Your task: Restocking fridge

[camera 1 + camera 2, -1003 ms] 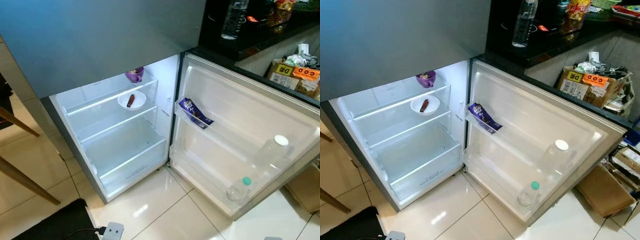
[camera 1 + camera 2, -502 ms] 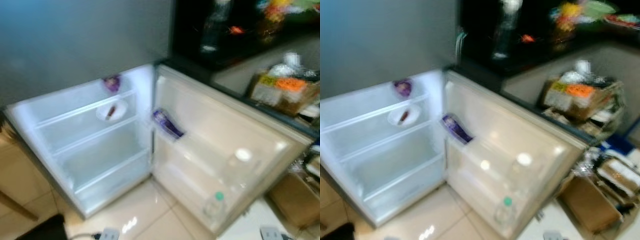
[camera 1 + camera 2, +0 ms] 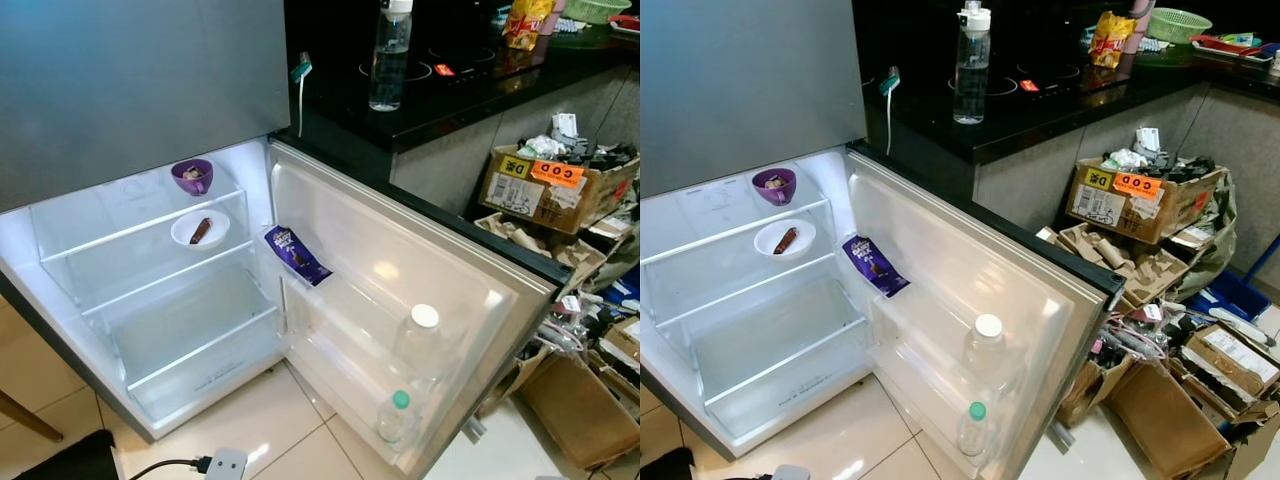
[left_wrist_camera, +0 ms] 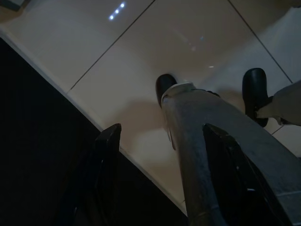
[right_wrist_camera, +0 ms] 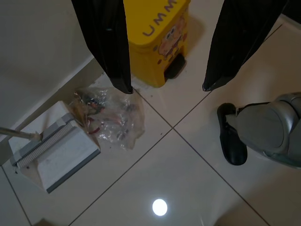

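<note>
The fridge (image 3: 150, 330) fills the lower left of the head views, its lower door (image 3: 400, 300) swung wide open toward the lower right. Inside, a purple cup (image 3: 192, 176) stands on the top glass shelf and, just below it, a white bowl (image 3: 200, 229) holding a brown bar sits on the next shelf; the lower shelves are bare glass. In the door's upper rack a purple chocolate packet (image 3: 296, 255) leans tilted and a clear bottle with a white cap stands, and in the bottom rack stands a clear bottle with a green cap (image 3: 394, 418). Above the door, at top centre, a tall clear water bottle (image 3: 389, 60) stands on the black countertop (image 3: 450, 95). To the right, cardboard boxes (image 3: 540, 180) of clutter crowd the floor beside the door's edge. The left gripper (image 4: 160, 136) hangs over pale floor tiles, fingers spread apart and holding nothing. The right gripper (image 5: 164, 84) likewise hangs with fingers parted and empty, above a yellow pedal bin (image 5: 155, 37), a crumpled plastic bag (image 5: 110, 117) and a white dustpan (image 5: 56, 150).
</note>
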{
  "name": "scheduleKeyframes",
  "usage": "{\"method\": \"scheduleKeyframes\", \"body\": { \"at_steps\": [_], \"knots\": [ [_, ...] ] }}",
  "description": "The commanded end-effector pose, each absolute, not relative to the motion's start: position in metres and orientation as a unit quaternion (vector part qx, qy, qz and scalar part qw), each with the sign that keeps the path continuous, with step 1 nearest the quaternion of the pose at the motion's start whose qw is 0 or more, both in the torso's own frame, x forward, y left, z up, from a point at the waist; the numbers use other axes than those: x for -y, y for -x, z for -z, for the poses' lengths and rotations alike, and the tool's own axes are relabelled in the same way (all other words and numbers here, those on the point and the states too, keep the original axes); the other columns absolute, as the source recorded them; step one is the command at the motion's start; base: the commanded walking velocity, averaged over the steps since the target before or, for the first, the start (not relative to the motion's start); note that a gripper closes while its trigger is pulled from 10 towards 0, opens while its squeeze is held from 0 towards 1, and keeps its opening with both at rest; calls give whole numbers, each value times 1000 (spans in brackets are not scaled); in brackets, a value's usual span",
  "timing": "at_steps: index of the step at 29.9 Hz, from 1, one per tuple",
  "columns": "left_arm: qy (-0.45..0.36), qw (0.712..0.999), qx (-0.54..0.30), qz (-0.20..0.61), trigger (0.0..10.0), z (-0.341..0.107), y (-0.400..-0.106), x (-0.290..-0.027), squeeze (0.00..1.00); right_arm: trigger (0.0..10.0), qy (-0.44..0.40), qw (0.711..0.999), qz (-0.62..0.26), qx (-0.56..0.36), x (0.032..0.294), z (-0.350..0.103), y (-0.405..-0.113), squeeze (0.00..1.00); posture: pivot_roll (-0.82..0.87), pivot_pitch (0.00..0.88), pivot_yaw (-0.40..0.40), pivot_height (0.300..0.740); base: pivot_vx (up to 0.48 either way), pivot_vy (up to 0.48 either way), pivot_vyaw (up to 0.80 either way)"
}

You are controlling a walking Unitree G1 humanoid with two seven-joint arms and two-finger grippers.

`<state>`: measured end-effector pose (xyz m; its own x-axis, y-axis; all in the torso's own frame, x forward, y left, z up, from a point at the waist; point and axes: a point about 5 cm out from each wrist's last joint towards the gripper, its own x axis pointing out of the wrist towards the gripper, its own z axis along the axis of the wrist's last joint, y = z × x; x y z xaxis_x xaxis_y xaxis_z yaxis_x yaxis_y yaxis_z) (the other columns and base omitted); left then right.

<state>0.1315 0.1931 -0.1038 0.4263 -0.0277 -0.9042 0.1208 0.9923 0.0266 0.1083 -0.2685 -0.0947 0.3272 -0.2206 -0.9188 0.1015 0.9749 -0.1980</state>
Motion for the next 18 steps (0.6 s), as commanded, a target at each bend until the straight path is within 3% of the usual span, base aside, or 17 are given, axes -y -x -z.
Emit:
{"method": "scheduleKeyframes", "body": {
  "at_steps": [1,18],
  "knots": [
    [-46,827,-558,45,10000,109,-118,-193,0,10000,50,814,104,-570,270,94,-108,0,-69,39,-40,740,0,0,0],
    [-60,821,-565,50,10000,110,-115,-193,0,10000,50,816,123,-563,277,92,-109,0,-67,39,-40,740,0,0,0]
  ]
}}
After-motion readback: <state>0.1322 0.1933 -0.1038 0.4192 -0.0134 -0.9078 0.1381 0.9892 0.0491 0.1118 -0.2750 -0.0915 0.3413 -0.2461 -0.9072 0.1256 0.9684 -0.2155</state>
